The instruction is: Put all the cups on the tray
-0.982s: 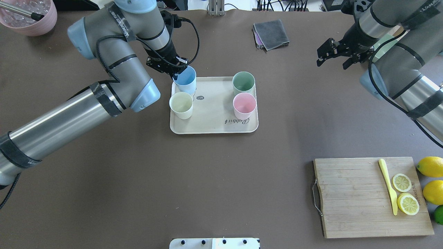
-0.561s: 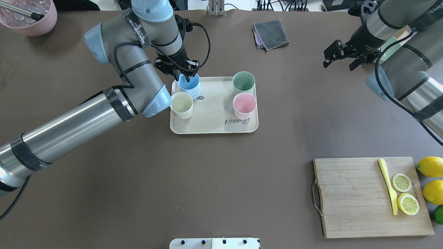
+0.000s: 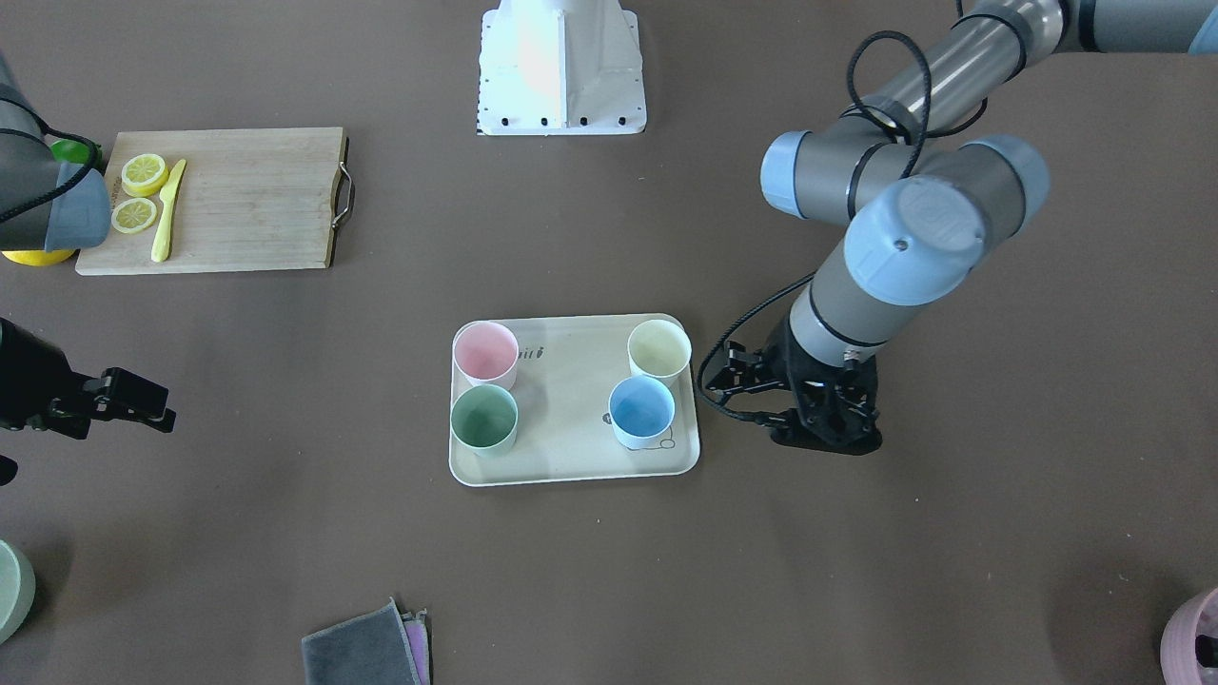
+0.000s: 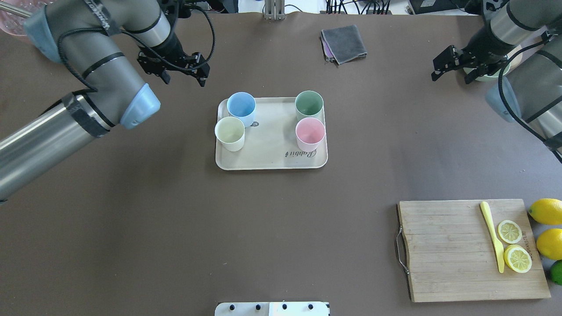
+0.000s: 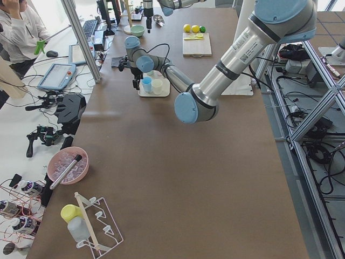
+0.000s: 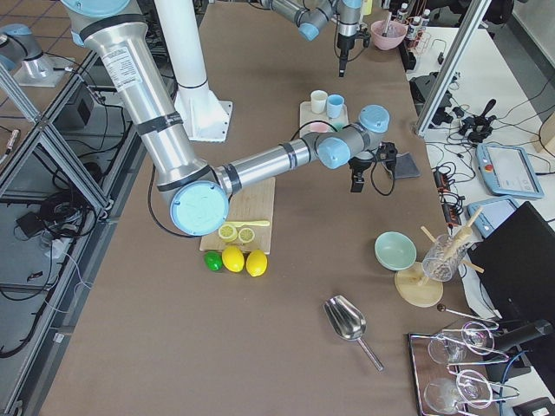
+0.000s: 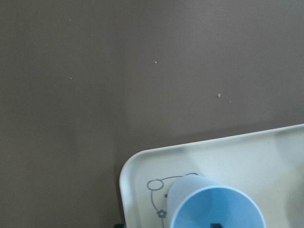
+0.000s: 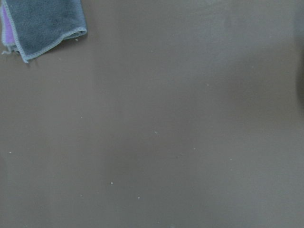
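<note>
Four pastel tumbler cups (image 4: 310, 133) on cream rectangular tray (image 4: 272, 147); left end effector (image 4: 185, 79) and right end effector (image 4: 451, 75), fingers apart, should back away high.

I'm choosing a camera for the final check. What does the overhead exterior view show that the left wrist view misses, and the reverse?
Only the overhead view shows the pink cup, green cup and cream cup standing on the tray, and both open hands, the left hand and right hand, clear of them. Only the left wrist view makes out the bunny outline at the tray's corner beside the blue cup. Both show the blue cup upright on the tray.
</note>
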`<action>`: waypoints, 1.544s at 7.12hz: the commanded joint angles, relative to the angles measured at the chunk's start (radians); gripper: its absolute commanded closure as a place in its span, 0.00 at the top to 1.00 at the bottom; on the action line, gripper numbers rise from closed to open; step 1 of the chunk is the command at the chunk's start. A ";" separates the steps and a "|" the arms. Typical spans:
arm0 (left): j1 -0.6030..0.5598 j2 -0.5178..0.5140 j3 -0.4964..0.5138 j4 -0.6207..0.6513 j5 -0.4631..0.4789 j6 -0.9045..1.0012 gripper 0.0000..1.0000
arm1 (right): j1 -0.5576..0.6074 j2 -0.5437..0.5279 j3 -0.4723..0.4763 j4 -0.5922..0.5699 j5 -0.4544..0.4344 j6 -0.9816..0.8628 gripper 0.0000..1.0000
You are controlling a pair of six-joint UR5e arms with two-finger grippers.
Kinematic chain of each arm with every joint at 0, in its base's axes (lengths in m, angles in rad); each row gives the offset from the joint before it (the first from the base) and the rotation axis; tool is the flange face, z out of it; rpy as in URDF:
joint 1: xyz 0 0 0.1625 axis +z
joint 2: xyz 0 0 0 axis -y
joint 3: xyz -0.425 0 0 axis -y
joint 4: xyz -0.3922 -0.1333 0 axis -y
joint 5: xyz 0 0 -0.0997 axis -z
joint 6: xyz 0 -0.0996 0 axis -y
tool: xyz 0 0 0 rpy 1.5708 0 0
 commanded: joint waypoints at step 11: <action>-0.413 0.572 -0.330 0.089 -0.090 0.694 0.98 | 0.272 -0.233 0.014 -0.112 -0.011 -0.601 1.00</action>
